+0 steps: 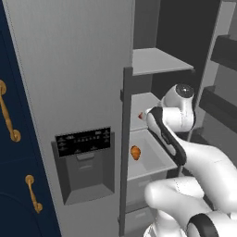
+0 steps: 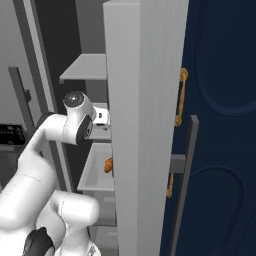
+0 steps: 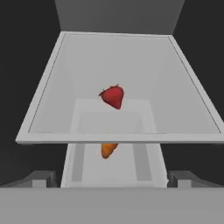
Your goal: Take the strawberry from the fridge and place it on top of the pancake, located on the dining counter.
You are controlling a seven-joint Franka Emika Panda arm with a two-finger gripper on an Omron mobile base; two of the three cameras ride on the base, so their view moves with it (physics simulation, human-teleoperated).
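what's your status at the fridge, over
Gripper open, empty. Small red strawberry on grey fridge shelf, untouched. Orange fruit on shelf below, clear of path.

A small orange rounded fruit (image 1: 135, 152) lay mid-frame; navy cabinet doors (image 1: 18, 185) with gold handles (image 1: 33, 193) — far left edge.

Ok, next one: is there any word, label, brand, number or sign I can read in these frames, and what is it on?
Nothing can be read here.
Black dispenser panel on the closed fridge door: rows of small pale marks that may be icons or text, too small and blurred to read.
Strawberry, orange fruit, grey shelves and navy cabinet: no lettering seen.
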